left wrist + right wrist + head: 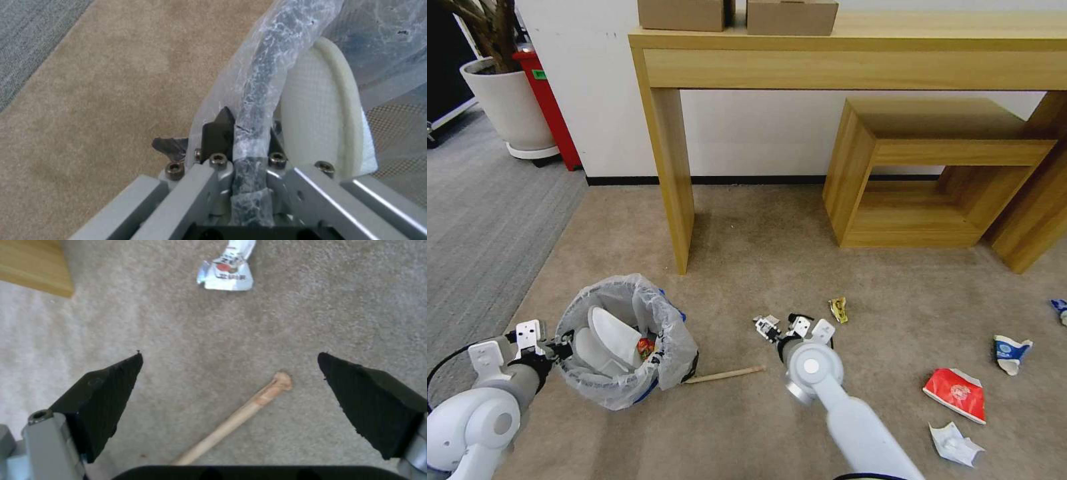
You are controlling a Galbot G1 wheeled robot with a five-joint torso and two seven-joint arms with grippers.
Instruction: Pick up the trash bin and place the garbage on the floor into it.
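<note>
The trash bin (627,343), round with a translucent white liner and a blue edge, stands on the carpet at the lower left. My left gripper (564,347) is shut on its near rim. In the left wrist view the fingers (218,133) pinch the bag-wrapped rim (260,100), beside a white slipper (320,116) inside. A slipper (614,330) and a red item (646,347) lie in the bin. My right gripper (784,327) hangs open over the carpet (229,354), above the end of a wooden stick (725,375) (240,416). A red-white carton (956,393) lies to the right.
More litter lies on the carpet: a yellow wrapper (838,309), a blue-white cup (1010,352), a white crumpled wrapper (955,443), a blue scrap (1060,310), a foil wrapper (227,268). The wooden table's leg (674,193) and a low wooden stool (927,173) stand behind. A planter (507,100) stands far left.
</note>
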